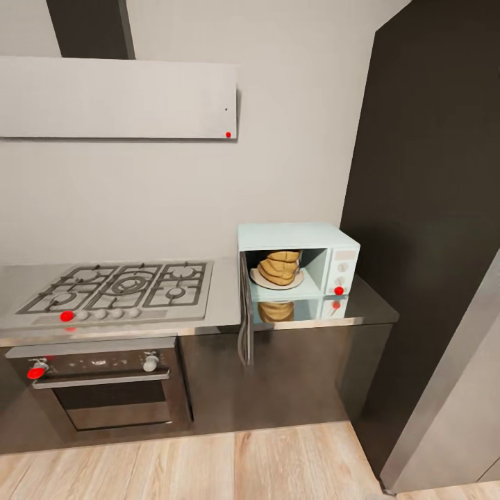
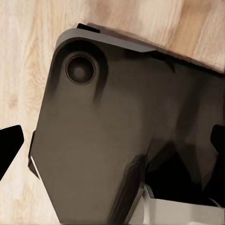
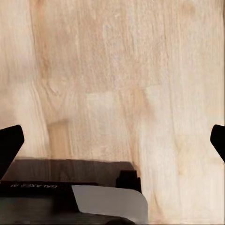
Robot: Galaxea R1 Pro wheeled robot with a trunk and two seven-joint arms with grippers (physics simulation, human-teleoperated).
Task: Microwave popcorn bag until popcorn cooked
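Popcorn bag (image 1: 279, 268) sits inside open microwave (image 1: 298, 260); both arms point floorward.

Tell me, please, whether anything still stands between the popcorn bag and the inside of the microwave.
Nothing visible does: the popcorn bag already sits on the white plate inside the microwave. Its door hangs open toward the hob, so closing it is what remains.

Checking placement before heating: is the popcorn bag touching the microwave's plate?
Touching. Head view: the popcorn bag sits directly on the white plate inside the open microwave, no gap.
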